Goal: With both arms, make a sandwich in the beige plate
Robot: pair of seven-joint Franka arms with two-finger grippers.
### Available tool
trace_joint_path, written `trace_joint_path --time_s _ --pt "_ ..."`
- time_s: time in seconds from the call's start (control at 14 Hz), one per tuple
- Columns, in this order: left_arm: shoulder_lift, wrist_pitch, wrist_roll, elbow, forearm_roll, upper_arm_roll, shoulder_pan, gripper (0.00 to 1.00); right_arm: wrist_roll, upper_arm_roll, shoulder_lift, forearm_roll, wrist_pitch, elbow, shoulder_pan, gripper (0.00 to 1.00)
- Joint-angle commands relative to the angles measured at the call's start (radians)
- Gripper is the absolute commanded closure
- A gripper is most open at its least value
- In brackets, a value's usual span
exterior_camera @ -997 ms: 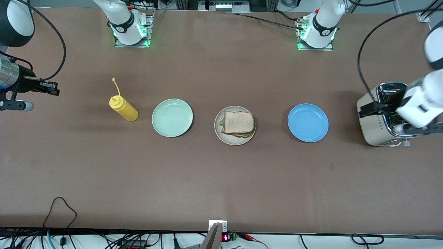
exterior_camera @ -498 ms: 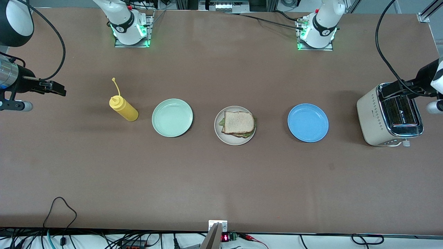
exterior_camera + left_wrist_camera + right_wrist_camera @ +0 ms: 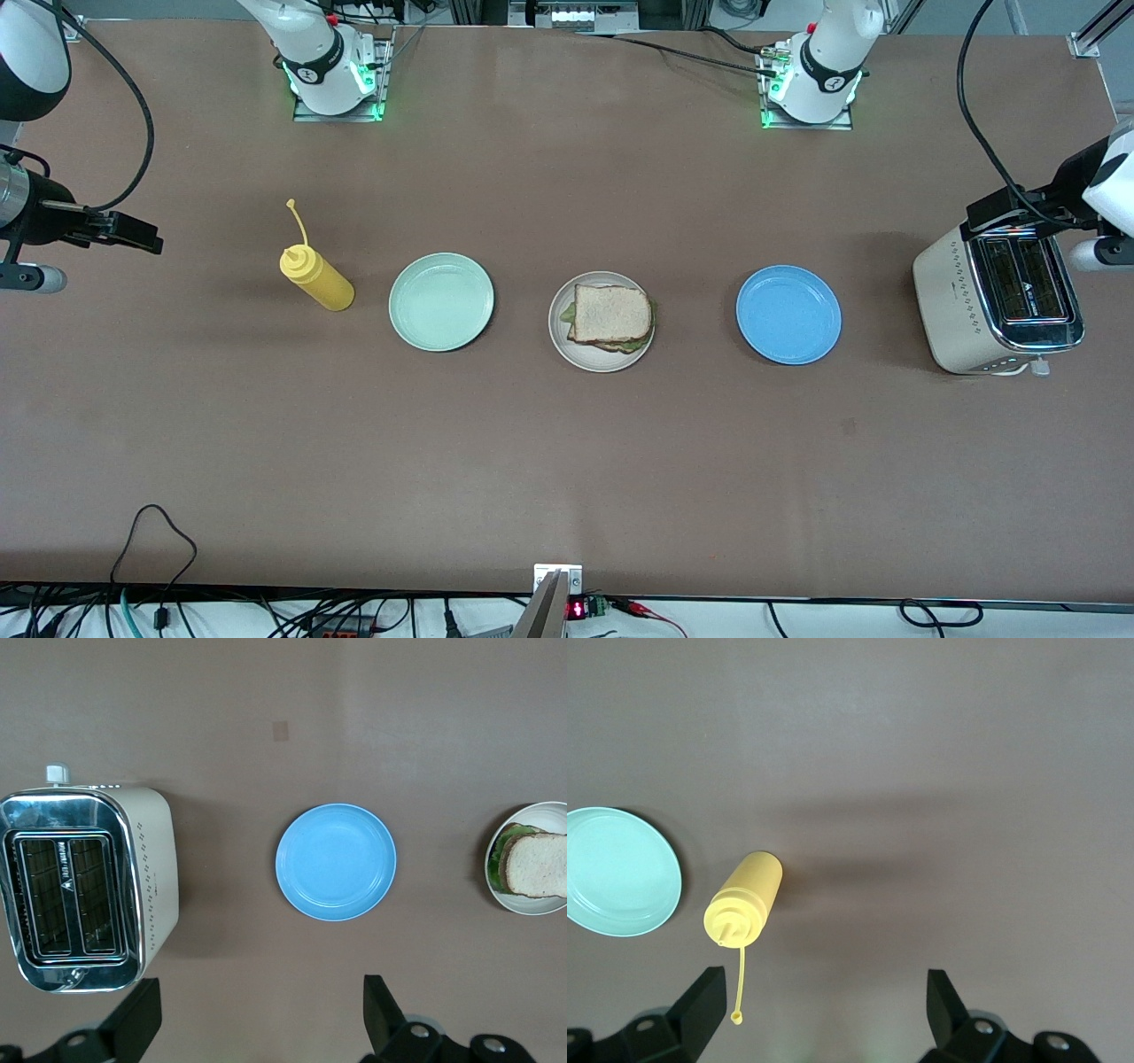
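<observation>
The sandwich [image 3: 611,317], two square slices of light brown bread with ruffled green lettuce between them, is seen resting on the round pale beige plate [image 3: 560,337] at the middle of the brown tabletop [image 3: 567,461]; it is judged light, soft and easily crushed, so any hold would best be taken gently at the crust edges, or the stiffer plate rim taken instead; the stack looks complete. In the same row, a round mint-green plate [image 3: 441,301] lies at nine o'clock of the beige plate and a round blue plate [image 3: 788,315] at three o'clock; a yellow plastic squeeze bottle [image 3: 317,279] stands at nine o'clock of the mint-green plate, and a cream and chrome toaster [image 3: 997,306] at three o'clock of the blue plate. The right pincer [image 3: 819,1014] is held released and empty, over the tabletop near the bottle; the left pincer [image 3: 257,1019] hangs released and empty, over the toaster's edge; both arms are drawn out to the table ends.
</observation>
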Motion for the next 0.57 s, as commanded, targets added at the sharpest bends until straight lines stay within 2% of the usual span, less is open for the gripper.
trace_joint_path --time_s 0.0,0.14,0.5 --pt "-0.048 0.041 0.027 -0.072 0.024 -0.009 0.008 0.0 -0.013 0.0 0.011 -0.007 -0.018 0.04 0.001 0.0" --pt "-0.097 0.11 0.025 -0.155 0.026 -0.02 0.01 0.0 -0.005 0.0 0.013 -0.008 -0.029 0.075 0.001 0.0" --pt "-0.108 0.08 0.017 -0.148 0.044 -0.029 0.007 0.0 0.011 0.002 -0.004 -0.006 -0.076 0.084 0.015 0.0"
